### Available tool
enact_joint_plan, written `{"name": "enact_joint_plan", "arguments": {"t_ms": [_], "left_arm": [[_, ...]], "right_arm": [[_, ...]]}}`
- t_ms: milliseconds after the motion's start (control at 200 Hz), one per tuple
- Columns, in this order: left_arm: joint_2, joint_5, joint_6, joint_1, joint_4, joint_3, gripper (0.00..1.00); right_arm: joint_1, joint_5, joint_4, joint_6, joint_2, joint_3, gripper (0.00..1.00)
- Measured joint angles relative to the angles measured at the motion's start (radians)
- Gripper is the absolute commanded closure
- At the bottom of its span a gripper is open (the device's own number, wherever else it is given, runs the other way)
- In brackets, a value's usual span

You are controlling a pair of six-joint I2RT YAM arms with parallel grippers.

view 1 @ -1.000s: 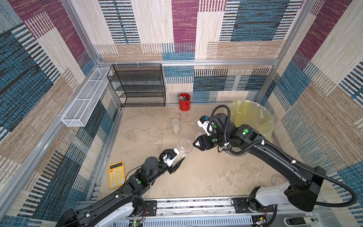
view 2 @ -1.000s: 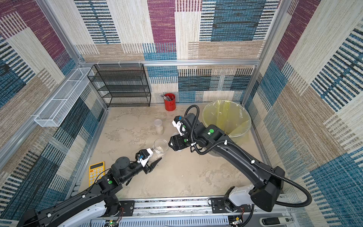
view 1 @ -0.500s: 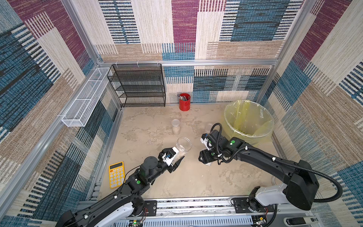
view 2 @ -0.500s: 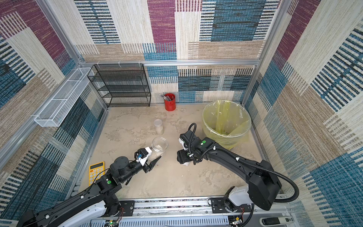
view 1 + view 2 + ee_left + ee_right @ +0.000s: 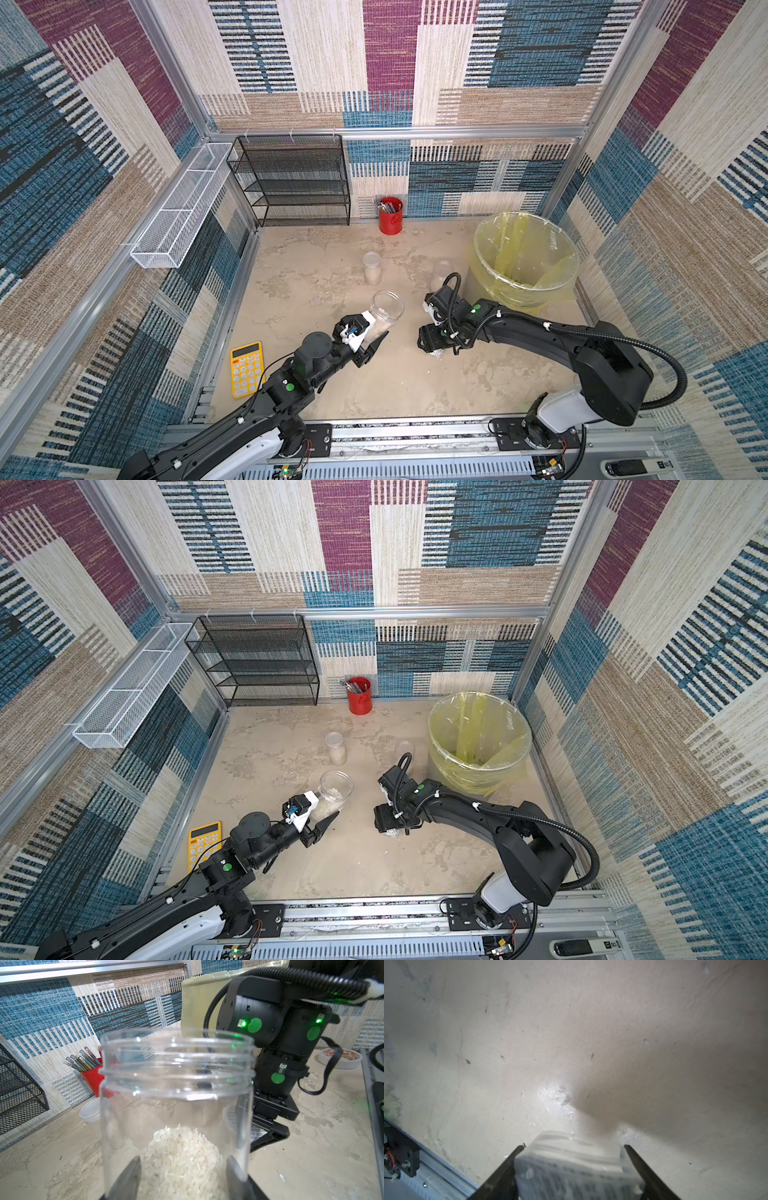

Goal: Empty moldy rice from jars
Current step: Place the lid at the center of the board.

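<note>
My left gripper (image 5: 374, 328) (image 5: 182, 1176) is shut on the wide clear jar (image 5: 386, 311) (image 5: 336, 788), which stands upright with its threaded mouth uncovered. Moldy rice (image 5: 182, 1159) fills its lower part. To the jar's right, my right gripper (image 5: 434, 348) (image 5: 574, 1146) points down at the table. It is shut on a whitish ribbed lid (image 5: 577, 1163), blurred, just above the surface. A small jar (image 5: 372, 268) with rice and a lid stands behind. Another small jar (image 5: 442, 274) stands beside the bin.
A grey bin with a yellow liner (image 5: 525, 257) stands at the back right. A red cup of pens (image 5: 390, 216) and a black wire shelf (image 5: 299, 183) stand against the back wall. A yellow calculator (image 5: 247, 370) lies front left, a tape roll (image 5: 340, 1058) at the right.
My right gripper has left the wide jar's mouth and swung down and to the right toward the table with the lid between its fingers. The left gripper and jar have stayed put.
</note>
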Motion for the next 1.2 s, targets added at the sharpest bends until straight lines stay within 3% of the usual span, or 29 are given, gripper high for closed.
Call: {"name": "enact_joint_plan", "arguments": {"t_ms": [300,591,636,736,981,1197], "left_arm": [[0.044,0.005,0.000,0.000,-0.003,0.040,0.71],[0.146,0.034,0.001,0.000,-0.017,0.138,0.71],[0.158,0.038,0.001,0.000,-0.020,0.148,0.71],[0.177,0.057,0.002,0.000,-0.027,0.172,0.71],[0.202,0.068,0.006,0.000,-0.069,0.225,0.71],[0.241,0.093,0.016,0.000,-0.119,0.308,0.71]], "right_arm": [[0.000,0.059,0.025,0.013,0.087,-0.009,0.20],[0.002,0.070,0.047,0.017,0.094,-0.004,0.08],[0.002,0.069,0.049,0.017,0.090,-0.005,0.00],[0.002,0.069,0.046,0.021,0.073,-0.011,0.01],[-0.002,0.078,-0.017,0.037,-0.037,-0.015,0.01],[-0.002,0.025,-0.049,0.054,-0.244,-0.043,0.01]]}}
